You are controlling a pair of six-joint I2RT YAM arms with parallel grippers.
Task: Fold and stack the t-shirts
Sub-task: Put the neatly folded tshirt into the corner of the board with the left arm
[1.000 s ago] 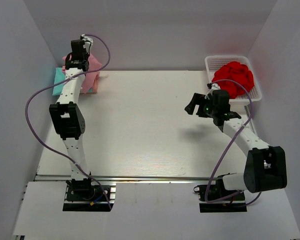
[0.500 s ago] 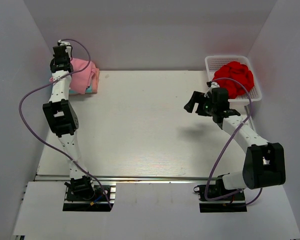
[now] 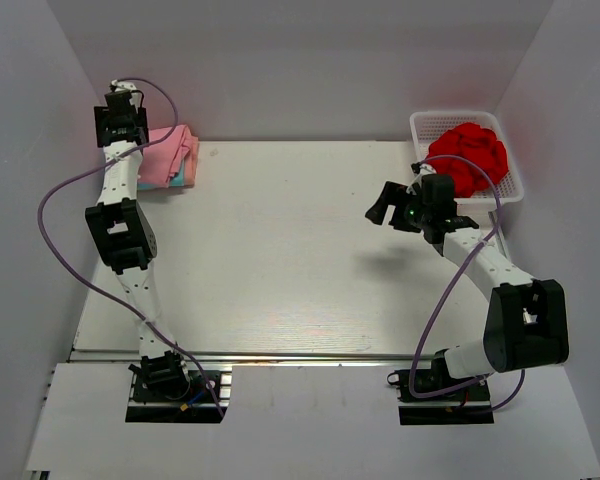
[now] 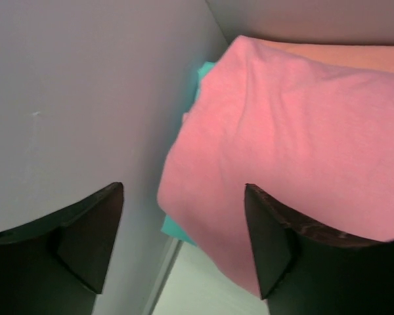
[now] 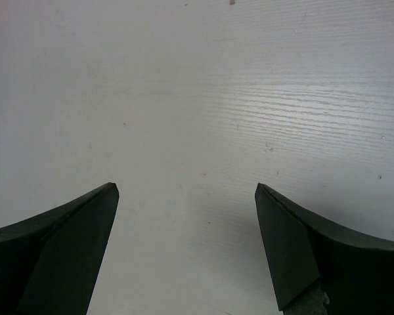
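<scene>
A folded light pink t-shirt (image 3: 169, 155) lies on top of a teal one (image 3: 181, 180) in the table's far left corner. In the left wrist view the pink t-shirt (image 4: 295, 131) fills the right side, the teal one (image 4: 178, 231) peeks out beneath it, and a salmon-orange strip (image 4: 354, 56) shows behind. My left gripper (image 3: 121, 122) hangs open over the pile's left edge by the wall; the left gripper (image 4: 182, 190) holds nothing. My right gripper (image 3: 385, 207) hovers open over bare table, and the right gripper (image 5: 187, 189) has nothing between its fingers.
A white mesh basket (image 3: 427, 123) stands at the far right with crumpled red cloth (image 3: 467, 155) in it. The grey side wall (image 4: 72, 98) is close to the left gripper. A white tabletop (image 3: 280, 250) lies between the arms.
My left arm swung left towards the wall with the pink t-shirt, then the jaws opened and let it go onto the pile. The right arm barely moved.
</scene>
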